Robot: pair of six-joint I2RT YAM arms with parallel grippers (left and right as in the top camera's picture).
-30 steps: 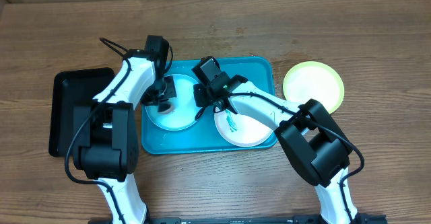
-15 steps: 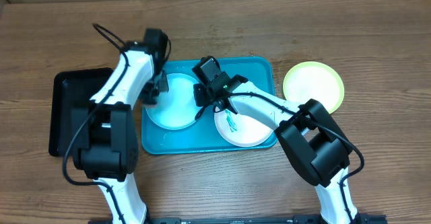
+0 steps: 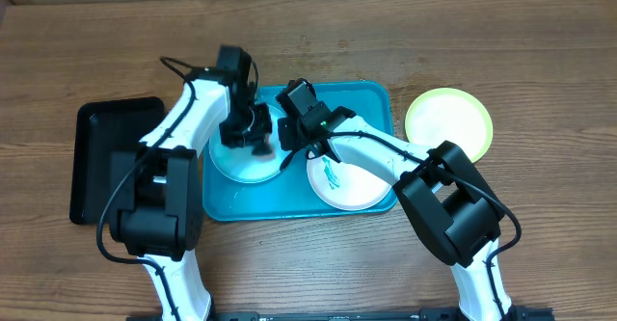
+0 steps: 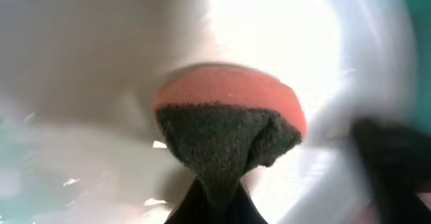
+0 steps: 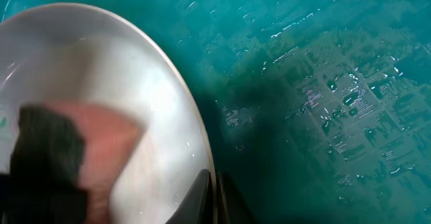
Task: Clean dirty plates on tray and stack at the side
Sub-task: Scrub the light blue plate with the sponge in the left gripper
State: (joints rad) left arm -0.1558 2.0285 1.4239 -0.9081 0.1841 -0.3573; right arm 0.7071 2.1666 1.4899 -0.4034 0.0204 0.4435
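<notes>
The turquoise tray [image 3: 371,99] holds a pale blue plate [image 3: 236,167] on its left and a white plate [image 3: 352,186] with a green smear on its right. The yellow-green plate [image 3: 448,121] lies on the table to the tray's right. My left gripper [image 3: 253,128] is shut on a pink sponge with a dark scouring side [image 4: 229,126] and presses it on the pale blue plate [image 4: 283,29]. My right gripper [image 5: 214,194] is shut on the rim of the pale blue plate [image 5: 101,69], its fingers either side of the edge over the tray [image 5: 323,96].
A narrow black tray [image 3: 101,157] lies on the wooden table left of the turquoise tray. The two arms stand close together over the tray's middle.
My left gripper has swung with the sponge from the plate's left edge to its right side, near my right gripper. My right arm has held still.
</notes>
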